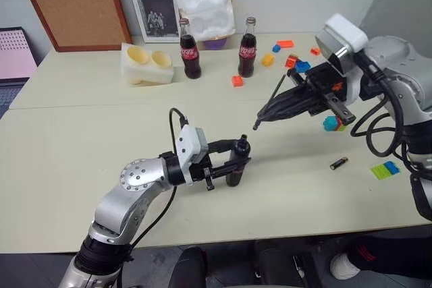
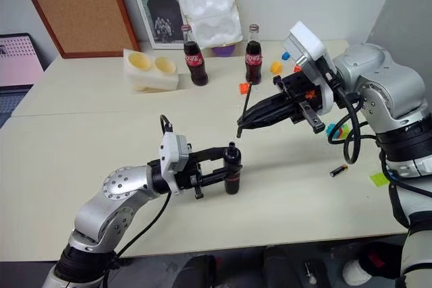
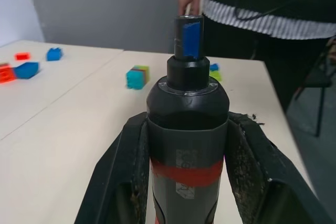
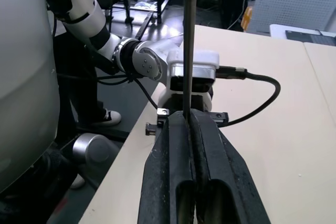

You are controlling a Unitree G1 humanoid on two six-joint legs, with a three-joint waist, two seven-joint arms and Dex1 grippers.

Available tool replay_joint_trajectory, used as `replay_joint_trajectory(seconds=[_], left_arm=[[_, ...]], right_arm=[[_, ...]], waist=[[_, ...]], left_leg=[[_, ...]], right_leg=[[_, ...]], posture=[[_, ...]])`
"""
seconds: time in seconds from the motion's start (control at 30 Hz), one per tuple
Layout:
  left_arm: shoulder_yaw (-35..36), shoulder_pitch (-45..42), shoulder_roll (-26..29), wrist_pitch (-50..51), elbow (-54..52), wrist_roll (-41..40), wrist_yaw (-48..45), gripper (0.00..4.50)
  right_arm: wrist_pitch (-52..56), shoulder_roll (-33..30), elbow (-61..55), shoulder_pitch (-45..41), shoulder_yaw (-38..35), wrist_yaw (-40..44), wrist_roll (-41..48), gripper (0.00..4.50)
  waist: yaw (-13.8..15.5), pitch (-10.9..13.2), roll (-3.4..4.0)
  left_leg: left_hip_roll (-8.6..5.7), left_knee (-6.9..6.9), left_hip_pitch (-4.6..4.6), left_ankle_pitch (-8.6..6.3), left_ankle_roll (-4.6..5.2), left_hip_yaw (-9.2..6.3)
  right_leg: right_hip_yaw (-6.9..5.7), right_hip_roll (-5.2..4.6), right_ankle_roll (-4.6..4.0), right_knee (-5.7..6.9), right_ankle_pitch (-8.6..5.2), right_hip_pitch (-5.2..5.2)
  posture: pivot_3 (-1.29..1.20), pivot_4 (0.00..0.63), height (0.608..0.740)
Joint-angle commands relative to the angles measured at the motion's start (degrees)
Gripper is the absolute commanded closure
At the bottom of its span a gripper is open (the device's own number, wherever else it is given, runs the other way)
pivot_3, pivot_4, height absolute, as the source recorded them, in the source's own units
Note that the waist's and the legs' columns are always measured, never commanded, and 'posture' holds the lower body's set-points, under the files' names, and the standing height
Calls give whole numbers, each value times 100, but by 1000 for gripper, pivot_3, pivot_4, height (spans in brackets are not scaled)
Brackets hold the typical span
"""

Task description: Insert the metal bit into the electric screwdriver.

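Right gripper [image 2: 241,126], pinched shut on the metal bit [image 2: 246,104], hangs up-right of the upright electric screwdriver [image 2: 232,170] our left gripper [image 2: 229,166] clamps at frame centre, so we must align the bit above its socket.

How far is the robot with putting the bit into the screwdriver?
Done: both parts are picked up. The left pincer is shut on the electric screwdriver, its blue tip upward. The right pincer is shut on the metal bit. In hand: bringing the two together; the bit hangs above and apart from the tip. Left: align the bit with the tip and push it in.
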Motion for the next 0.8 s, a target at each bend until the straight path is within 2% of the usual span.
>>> replay_joint_trajectory(seconds=[0.03, 0.2, 0.37, 0.53, 0.8], left_arm=[[116, -156, -32, -115, -199, -226, -219, 2855], [66, -231, -117, -210, 11, -257, -449, 2855], [-55, -92, -129, -501, 266, 5, -701, 2855], [-215, 12, -61, -1169, 756, 519, -1043, 2855], [-271, 42, -104, -1333, 773, 588, -1006, 2856]], right_arm=[[179, -1, -509, 280, -617, -86, 123, 4500], [401, 169, -818, 662, -1153, -224, 398, 4500], [644, 195, -903, 685, -1173, -7, 338, 4500], [666, 287, -738, 551, -813, 366, 20, 4500], [99, 462, -330, 366, -329, 516, -399, 4500]], waist=[[5, 1, 0], [27, 5, 0], [23, 5, 0], [24, 4, 0], [23, 4, 0]], left_leg=[[0, 0, -1, 0, 0, -1], [0, 5, -2, 0, 0, -5], [0, 8, 0, 0, 0, -3], [0, 8, 0, 0, 0, -2], [0, 12, 6, 0, 0, -2]], right_leg=[[-2, 0, -1, 0, 0, 0], [-6, 2, 0, 0, 0, 2], [-5, 3, 0, 4, 1, 3], [-3, 3, 0, 3, 0, 3], [-2, 3, -2, 11, 3, 8]], posture=[[0, 150, 740], [0, 150, 740], [0, 150, 740], [0, 150, 740], [0, 150, 740]])
